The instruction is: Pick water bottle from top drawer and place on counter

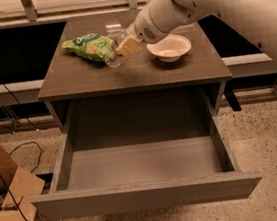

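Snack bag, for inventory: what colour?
Snack bag green, camera view; claw holds water bottle beside it, over counter.

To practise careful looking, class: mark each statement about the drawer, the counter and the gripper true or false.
1. The drawer is open with nothing in it. True.
2. The bottle lies in the drawer. False: the gripper holds it, tilted, over the counter.
3. The bowl stands on the counter. True.
4. The green bag is on the floor. False: it lies on the counter, beside the bottle.
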